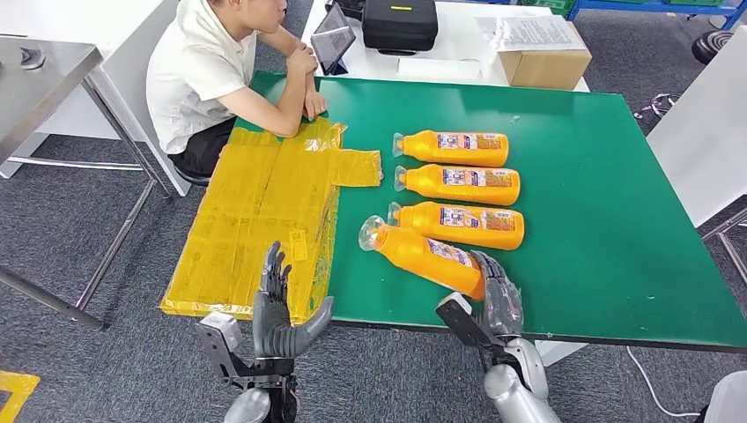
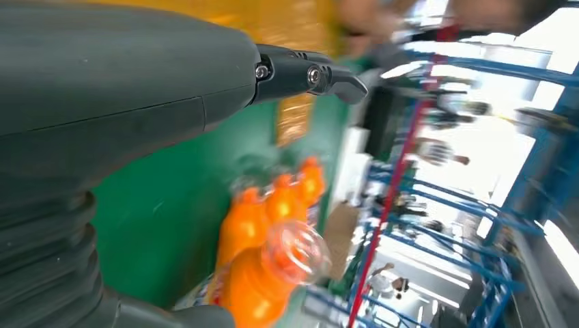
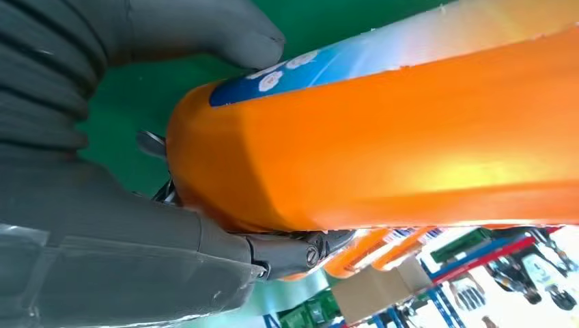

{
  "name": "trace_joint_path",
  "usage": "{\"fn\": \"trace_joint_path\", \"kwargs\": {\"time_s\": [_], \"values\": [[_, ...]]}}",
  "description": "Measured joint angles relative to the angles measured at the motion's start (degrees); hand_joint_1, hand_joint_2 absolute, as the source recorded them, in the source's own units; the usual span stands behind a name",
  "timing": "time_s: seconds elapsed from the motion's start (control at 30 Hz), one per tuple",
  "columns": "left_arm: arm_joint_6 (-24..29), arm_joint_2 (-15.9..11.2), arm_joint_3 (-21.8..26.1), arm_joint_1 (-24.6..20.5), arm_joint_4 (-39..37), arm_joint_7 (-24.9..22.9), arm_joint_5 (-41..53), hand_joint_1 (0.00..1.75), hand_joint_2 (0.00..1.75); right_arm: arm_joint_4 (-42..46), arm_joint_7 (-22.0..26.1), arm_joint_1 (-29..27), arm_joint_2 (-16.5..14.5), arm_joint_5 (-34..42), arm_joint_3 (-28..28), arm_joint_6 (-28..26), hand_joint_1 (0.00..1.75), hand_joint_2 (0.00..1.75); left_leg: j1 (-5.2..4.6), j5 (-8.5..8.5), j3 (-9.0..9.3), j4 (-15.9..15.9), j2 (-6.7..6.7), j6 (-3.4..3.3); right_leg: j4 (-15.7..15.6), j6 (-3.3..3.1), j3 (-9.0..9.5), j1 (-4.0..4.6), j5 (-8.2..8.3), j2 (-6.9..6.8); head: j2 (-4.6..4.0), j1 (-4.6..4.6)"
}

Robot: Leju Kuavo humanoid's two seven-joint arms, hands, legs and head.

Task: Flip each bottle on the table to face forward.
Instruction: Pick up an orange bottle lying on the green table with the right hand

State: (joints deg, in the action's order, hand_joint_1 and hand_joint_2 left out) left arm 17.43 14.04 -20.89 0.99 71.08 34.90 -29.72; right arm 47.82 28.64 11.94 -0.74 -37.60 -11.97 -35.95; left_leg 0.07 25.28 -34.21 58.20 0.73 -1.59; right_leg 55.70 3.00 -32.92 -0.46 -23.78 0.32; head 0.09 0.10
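Note:
Several orange bottles lie on their sides on the green table point(image 1: 608, 220), caps pointing left. The nearest bottle point(image 1: 421, 253) point(image 3: 382, 130) is tilted, cap end raised, and my right hand point(image 1: 496, 295) grips its base end; the thumb point(image 3: 205, 31) presses on the blue label edge. The other three bottles point(image 1: 461, 224) point(image 1: 458, 183) point(image 1: 454, 147) lie in a row behind it, labels up. My left hand point(image 1: 275, 308) hovers open at the table's near left edge, over the yellow sheet, holding nothing. In the left wrist view the bottles point(image 2: 270, 246) appear blurred beyond the hand point(image 2: 123, 75).
A yellow taped sheet point(image 1: 264, 220) covers the table's left part. A person in a white shirt point(image 1: 207, 75) sits at the far left corner, arms on the table. A cardboard box point(image 1: 543, 63), a black case point(image 1: 400, 23) and a tablet point(image 1: 333, 40) stand on the white table behind.

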Motion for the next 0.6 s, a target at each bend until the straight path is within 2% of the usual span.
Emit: {"fn": "trace_joint_path", "kwargs": {"time_s": [0.13,0.27,0.43,0.6], "values": [[-1.95,-0.15,0.38,1.2,0.01,-4.88,-6.9,0.0,1.75,2.95,0.56,-1.35,-0.71,0.07,0.26,-2.65,1.75,1.75,0.0,-0.03,-0.21,0.0,-0.02,0.02,0.02,0.0,-0.19,0.0,0.0,-0.03,0.0,-0.01],[-3.63,-0.32,0.27,1.4,-0.24,-6.69,-9.48,0.0,1.75,4.26,0.81,-1.8,-1.18,-1.01,0.32,-3.47,1.75,1.75,0.0,-0.03,-0.31,0.0,-0.06,0.03,0.01,0.0,-0.26,-0.01,-0.01,-0.08,0.0,0.01],[-8.26,-0.98,-1.9,0.02,-2.81,-9.0,-11.27,0.0,1.75,4.72,3.77,-1.96,-2.42,3.46,-0.63,0.4,1.75,1.75,0.0,-0.03,-0.36,0.0,-0.14,0.03,0.01,0.0,-0.29,-0.01,-0.01,-0.17,0.0,0.01],[-13.07,-1.28,-5.4,-2.31,-6.31,-7.89,-8.43,0.0,1.75,5.5,4.79,-2.13,-3.88,4.73,-5.66,4.25,1.75,1.75,0.0,-0.05,-0.37,0.0,-0.14,0.03,0.02,0.0,-0.31,0.0,-0.01,-0.18,0.0,0.01]]}}
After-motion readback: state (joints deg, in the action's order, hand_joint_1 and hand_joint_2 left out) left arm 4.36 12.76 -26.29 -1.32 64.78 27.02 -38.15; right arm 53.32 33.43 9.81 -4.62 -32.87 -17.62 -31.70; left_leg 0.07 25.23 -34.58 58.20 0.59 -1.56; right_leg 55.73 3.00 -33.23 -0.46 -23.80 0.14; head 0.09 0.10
